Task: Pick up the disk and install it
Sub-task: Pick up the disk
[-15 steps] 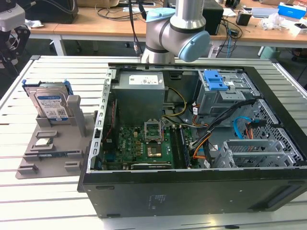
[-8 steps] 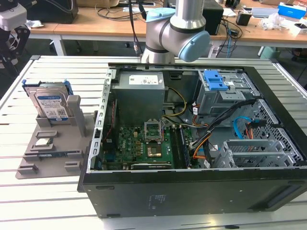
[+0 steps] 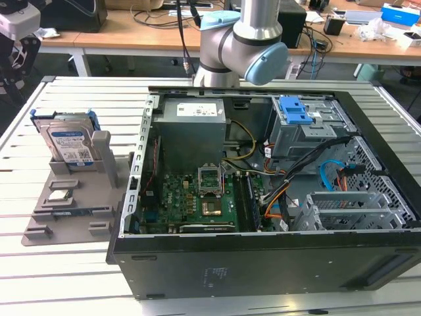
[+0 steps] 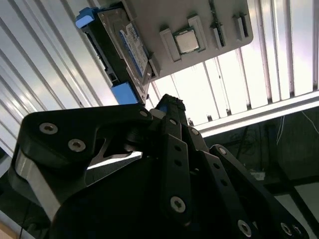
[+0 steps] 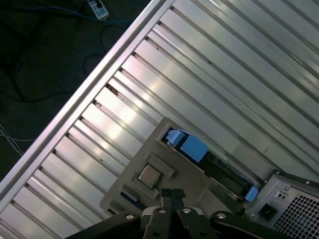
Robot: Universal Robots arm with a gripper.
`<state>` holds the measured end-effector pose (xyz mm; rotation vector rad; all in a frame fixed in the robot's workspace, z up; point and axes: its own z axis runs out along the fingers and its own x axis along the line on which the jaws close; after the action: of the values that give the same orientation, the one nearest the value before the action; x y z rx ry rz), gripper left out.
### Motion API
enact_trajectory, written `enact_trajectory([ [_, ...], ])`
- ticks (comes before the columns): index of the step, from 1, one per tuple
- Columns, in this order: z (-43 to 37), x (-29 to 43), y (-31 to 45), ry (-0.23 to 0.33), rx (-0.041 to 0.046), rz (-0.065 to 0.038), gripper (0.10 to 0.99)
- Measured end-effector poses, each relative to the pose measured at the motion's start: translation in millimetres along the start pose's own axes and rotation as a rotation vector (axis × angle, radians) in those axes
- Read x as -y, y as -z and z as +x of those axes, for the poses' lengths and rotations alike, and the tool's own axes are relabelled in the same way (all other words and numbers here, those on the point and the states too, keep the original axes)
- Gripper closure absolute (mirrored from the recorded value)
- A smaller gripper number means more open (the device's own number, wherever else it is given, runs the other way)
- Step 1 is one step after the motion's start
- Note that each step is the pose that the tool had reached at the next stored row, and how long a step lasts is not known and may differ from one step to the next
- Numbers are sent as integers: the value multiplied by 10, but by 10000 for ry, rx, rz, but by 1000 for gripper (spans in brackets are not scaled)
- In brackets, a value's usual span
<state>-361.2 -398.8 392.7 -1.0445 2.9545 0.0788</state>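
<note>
The disk [image 3: 69, 141] stands on edge in a slot at the back of a grey holder [image 3: 72, 214], left of the open computer case [image 3: 263, 184]. It is silver with a white-and-blue label and blue carrier ends. In both wrist views I look down on the disk [image 5: 219, 168] [image 4: 130, 47] from well above. My gripper [image 5: 173, 195] [image 4: 171, 105] hangs high over the holder [image 5: 162, 132], apart from the disk. Its black fingertips are pressed together and hold nothing.
A small square processor chip [image 3: 59, 195] [image 5: 149, 174] [image 4: 187, 41] lies on the holder in front of the disk. Inside the case, a grey drive cage with a blue latch [image 3: 299, 112] sits at the back right. The slatted table's edge [image 5: 89, 89] and the floor lie beyond the holder.
</note>
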Motion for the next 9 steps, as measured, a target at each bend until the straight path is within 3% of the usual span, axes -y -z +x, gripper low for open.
enact_trajectory([
  [9,0,0,0,526,-23,-12,984],
])
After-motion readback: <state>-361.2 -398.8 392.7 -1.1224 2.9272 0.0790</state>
